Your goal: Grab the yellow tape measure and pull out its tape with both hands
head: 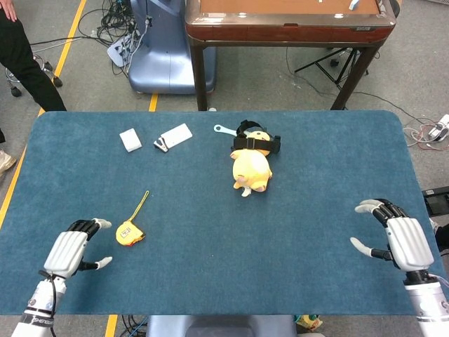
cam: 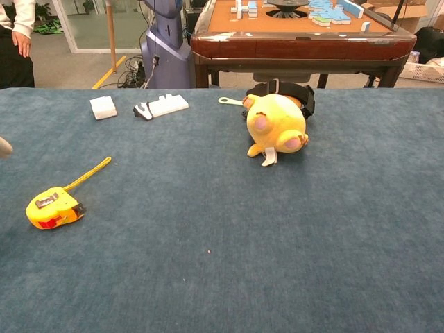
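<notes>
The yellow tape measure (head: 130, 232) lies flat on the blue table, a short yellow strap (head: 142, 201) trailing away from it toward the far side. The chest view shows the tape measure (cam: 54, 208) at the left with its strap (cam: 89, 173). My left hand (head: 71, 251) hovers just to the left of it, fingers apart and holding nothing; only a fingertip (cam: 4, 146) of it shows at the chest view's left edge. My right hand (head: 400, 239) hangs open near the table's right front edge, far from the tape measure.
A yellow plush toy (head: 251, 166) with a black strap lies mid-table toward the back. A white block (head: 130, 140) and a white flat item (head: 173, 136) sit at the back left. A light spanner-like tool (head: 223, 130) lies beside the toy. A wooden table (head: 287, 24) stands behind.
</notes>
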